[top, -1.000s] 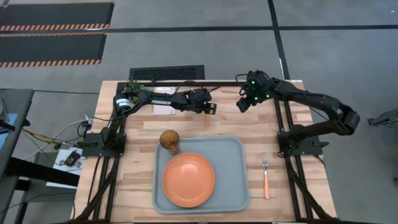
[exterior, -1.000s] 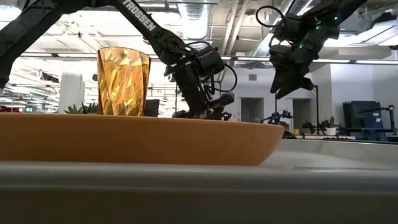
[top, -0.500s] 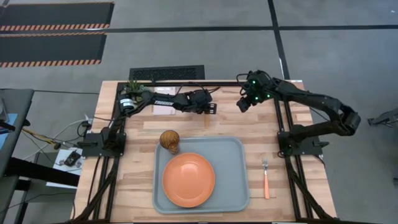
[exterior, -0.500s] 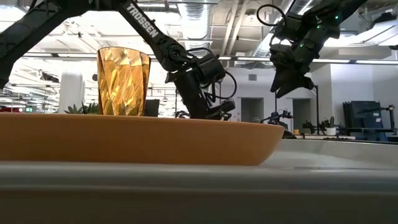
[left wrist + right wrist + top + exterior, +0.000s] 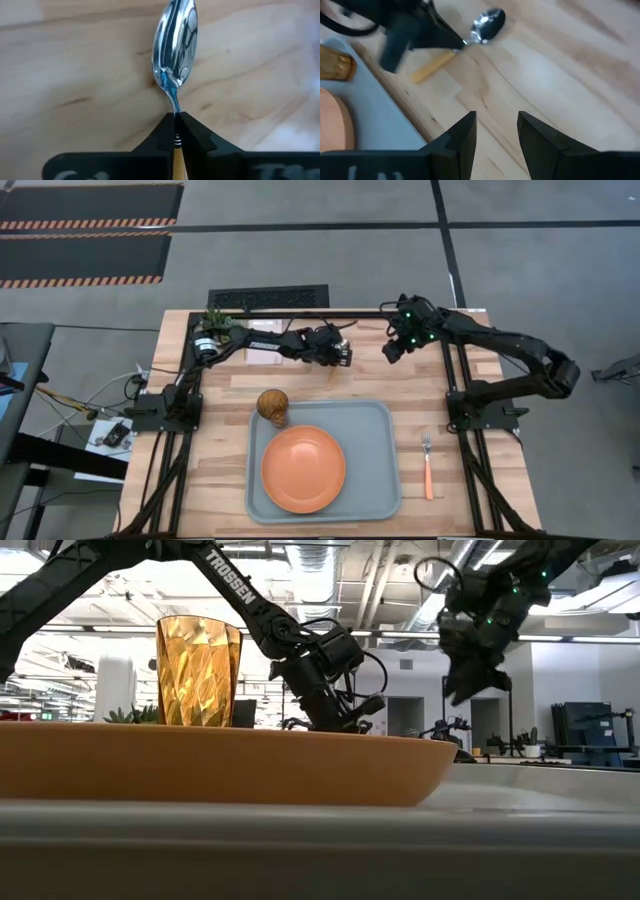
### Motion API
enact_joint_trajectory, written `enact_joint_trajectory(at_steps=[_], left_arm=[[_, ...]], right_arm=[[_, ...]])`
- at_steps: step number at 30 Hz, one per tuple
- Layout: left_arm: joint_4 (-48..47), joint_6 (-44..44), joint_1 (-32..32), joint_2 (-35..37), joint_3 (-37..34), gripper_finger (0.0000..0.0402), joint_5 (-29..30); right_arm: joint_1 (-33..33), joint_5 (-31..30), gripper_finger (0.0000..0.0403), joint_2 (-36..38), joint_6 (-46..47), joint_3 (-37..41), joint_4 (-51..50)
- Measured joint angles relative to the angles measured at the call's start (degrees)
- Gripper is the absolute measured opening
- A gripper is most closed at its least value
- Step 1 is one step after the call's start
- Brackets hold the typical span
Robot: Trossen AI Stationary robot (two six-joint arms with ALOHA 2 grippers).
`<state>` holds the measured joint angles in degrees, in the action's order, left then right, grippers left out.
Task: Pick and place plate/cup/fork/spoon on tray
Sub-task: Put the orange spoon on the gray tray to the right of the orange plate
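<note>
The spoon [image 5: 176, 45], silver bowl and orange handle, lies on the wood beyond the tray's far edge. My left gripper [image 5: 341, 353] is shut on it. My right gripper [image 5: 393, 350] hangs open above the table a little to the right of the spoon, empty; in its own view it [image 5: 495, 135] looks down on the spoon's bowl [image 5: 489, 22]. The orange plate [image 5: 303, 469] lies on the grey-blue tray [image 5: 375, 430]. The amber cup [image 5: 272, 405] stands at the tray's far left corner. The fork [image 5: 427, 465] lies on the table right of the tray. My left gripper pinches the spoon's thin metal neck [image 5: 175, 120], just where it meets the orange handle [image 5: 176, 165], between its two fingertips. The fingers slant down from the table's left side. The bowl points away beyond the fingertips; whether the spoon is off the wood I cannot tell.
A white napkin [image 5: 262, 352] lies under the left arm near the far edge, with a small green plant [image 5: 215, 320] at the far left corner. Bare wood shows between the spoon and the tray's far rim [image 5: 320, 402].
My left gripper has shut, its fingers closing on the spoon's neck, and has edged slightly toward the table's right. The spoon stays where it was beyond the tray.
</note>
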<state>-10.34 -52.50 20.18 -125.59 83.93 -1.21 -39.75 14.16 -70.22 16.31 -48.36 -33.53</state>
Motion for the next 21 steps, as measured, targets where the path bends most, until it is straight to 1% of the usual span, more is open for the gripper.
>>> enact_joint_trajectory(at_steps=[2, 5, 7, 10, 13, 16, 20, 21], left_arm=[[1.1, 0.9, 0.0, -0.1, -0.1, 0.0003, -1.7], [3.1, 2.5, -0.1, -0.2, -0.1, 0.0002, -5.1], [4.4, 3.5, -0.3, -0.3, -0.2, 0.0, -6.8], [6.1, 3.8, -0.6, -0.3, -0.2, 0.0001, -7.5], [8.5, 3.8, -0.5, -0.3, -0.2, 0.0001, -9.4], [10.2, 4.4, -0.4, -0.3, -0.2, 0.0001, -10.2], [10.6, 4.8, -0.4, -0.3, -0.2, 0.0001, -11.4], [10.6, 5.2, -0.4, -0.3, -0.2, 0.0001, -11.9]], right_arm=[[-1.6, 3.4, 0.0165, 0.0, -1.2, 1.6, 0.1], [-4.2, 8.1, 0.0165, 0.0, -2.9, 4.3, 3.0], [-5.9, 9.1, 0.0165, 0.0, -4.6, 5.5, 4.2], [-8.2, 9.9, 0.0165, 0.0, -7.9, 6.2, 6.8], [-10.6, 12.9, 0.0165, 0.0, -10.3, 6.6, 8.9], [-12.6, 17.1, 0.0165, -0.6, -16.3, 6.6, 10.5], [-13.0, 16.3, 0.0165, -2.3, -27.2, 6.6, 11.5], [-12.6, 16.3, 0.0165, -3.2, -28.6, 6.6, 12.6]])
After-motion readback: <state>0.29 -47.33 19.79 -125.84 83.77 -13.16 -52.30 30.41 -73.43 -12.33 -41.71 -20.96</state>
